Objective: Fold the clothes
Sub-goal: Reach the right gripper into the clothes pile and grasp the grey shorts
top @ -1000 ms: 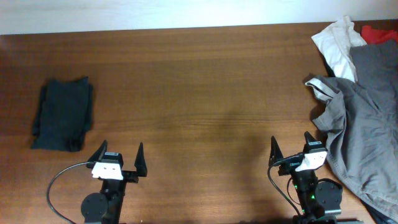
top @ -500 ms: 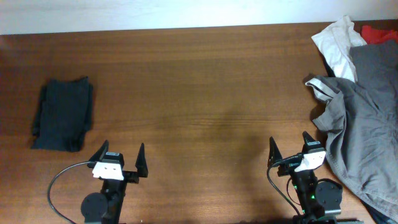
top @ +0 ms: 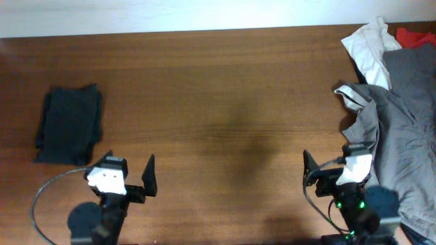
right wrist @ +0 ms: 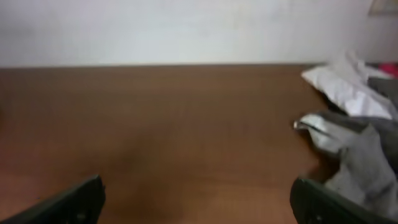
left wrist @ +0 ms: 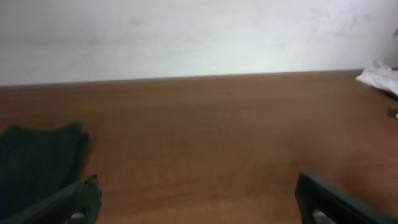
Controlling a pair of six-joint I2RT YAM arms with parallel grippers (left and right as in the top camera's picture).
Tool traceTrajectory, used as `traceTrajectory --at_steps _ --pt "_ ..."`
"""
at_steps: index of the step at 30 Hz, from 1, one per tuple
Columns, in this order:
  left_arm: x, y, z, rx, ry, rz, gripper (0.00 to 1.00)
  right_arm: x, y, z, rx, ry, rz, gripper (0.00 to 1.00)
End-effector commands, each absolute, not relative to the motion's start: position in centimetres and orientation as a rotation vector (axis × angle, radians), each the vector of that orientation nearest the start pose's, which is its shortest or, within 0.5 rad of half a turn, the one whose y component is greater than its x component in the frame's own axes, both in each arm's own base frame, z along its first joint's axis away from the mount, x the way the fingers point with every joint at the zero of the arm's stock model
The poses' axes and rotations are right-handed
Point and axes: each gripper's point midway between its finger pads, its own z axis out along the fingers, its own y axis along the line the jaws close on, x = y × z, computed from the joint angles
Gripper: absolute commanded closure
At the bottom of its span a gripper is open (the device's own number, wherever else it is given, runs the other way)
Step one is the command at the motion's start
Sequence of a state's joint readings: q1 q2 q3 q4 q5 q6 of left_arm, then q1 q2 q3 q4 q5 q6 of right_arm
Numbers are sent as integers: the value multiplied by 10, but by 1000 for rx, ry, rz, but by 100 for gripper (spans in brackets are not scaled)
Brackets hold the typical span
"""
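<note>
The grey-olive shorts lie crumpled at the right edge of the table, with a pale waistband edge showing; they also show in the right wrist view. My left gripper is open and empty near the front left; its fingers frame bare wood in the left wrist view. My right gripper is open and empty just left of the shorts, with bare wood between its fingers in the right wrist view.
A folded dark garment lies at the left, also in the left wrist view. A white garment, a grey one and a red one are piled at the back right. The wooden table spans between.
Both arms have shifted: the left gripper has turned and risen slightly, and the right gripper has moved right, closer to the shorts. The clothes have not moved.
</note>
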State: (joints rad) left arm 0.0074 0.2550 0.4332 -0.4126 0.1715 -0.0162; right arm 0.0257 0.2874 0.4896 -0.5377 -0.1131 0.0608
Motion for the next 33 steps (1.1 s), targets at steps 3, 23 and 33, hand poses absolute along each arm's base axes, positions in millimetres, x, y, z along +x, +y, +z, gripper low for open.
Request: traceTrajectory --at_steps 3,23,33 --pt "241 -25 235 84 1963 -157 1 237 20 232 15 2105 161 1" --pt "275 -49 220 140 2261 -348 1 312 -139 114 699 2583 -367 1" --pt "284 -49 209 133 2300 -354 1 302 -152 28 805 2812 -337 5"
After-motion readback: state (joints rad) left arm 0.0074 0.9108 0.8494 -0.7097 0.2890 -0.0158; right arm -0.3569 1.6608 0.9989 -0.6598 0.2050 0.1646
